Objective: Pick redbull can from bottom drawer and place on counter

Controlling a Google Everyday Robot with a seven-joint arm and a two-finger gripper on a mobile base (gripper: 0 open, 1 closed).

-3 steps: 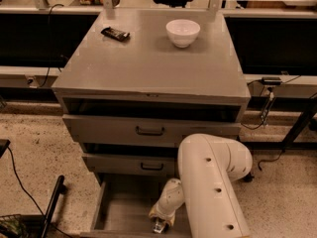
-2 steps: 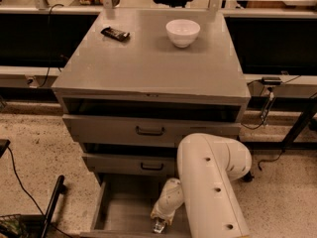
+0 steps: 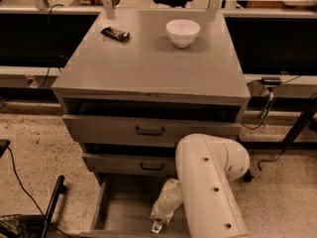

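Observation:
The bottom drawer [image 3: 121, 209] is pulled open at the foot of the grey cabinet and shows its plain grey tray. My white arm [image 3: 210, 182] reaches down into it from the right. The gripper [image 3: 157, 226] is low inside the drawer, near its front middle. A small shiny piece shows at the gripper's tip, and I cannot tell whether it is the redbull can. No can shows elsewhere in the drawer. The counter [image 3: 148, 63] is the cabinet's flat grey top, well above the gripper.
A white bowl [image 3: 183, 32] stands at the back right of the counter and a dark wrapped snack bar [image 3: 115, 33] lies at the back left. The two upper drawers [image 3: 148, 130] are slightly open above the arm. A black pole [image 3: 52, 205] and cables lie on the speckled floor at the left.

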